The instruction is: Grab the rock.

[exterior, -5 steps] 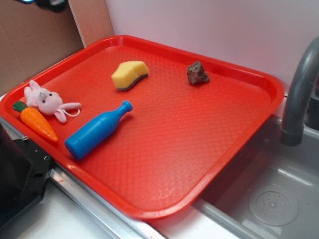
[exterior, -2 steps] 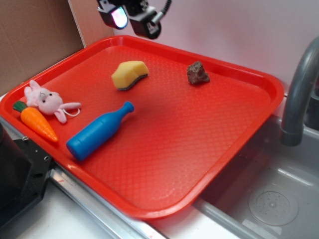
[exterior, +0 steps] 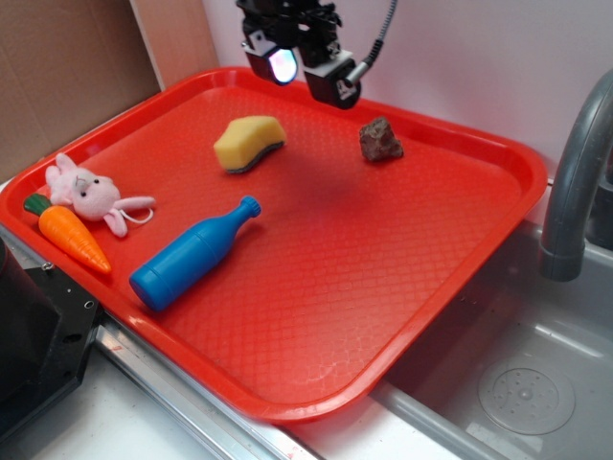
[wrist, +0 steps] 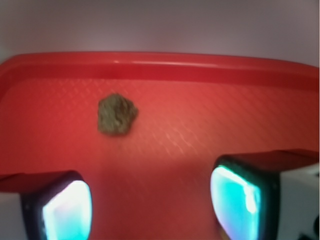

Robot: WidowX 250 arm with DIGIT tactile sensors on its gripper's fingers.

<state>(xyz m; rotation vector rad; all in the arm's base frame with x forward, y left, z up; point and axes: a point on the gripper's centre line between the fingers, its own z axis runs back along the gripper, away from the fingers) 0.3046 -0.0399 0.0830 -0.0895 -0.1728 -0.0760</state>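
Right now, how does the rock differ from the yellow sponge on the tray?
The rock is dark brown-grey, rough and jagged; the yellow sponge is pale yellow and smooth-sided with a dark underside. The rock is clearly smaller than the sponge. The rock lies nearer the tray's far rim, the sponge more toward the middle left. Both rest on the red tray, untouched by the gripper.

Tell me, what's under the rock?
The rock sits straight on the bumpy red tray, nothing else under it. The patch of tray it covers is hidden. The gripper hangs open nearby, not touching it.
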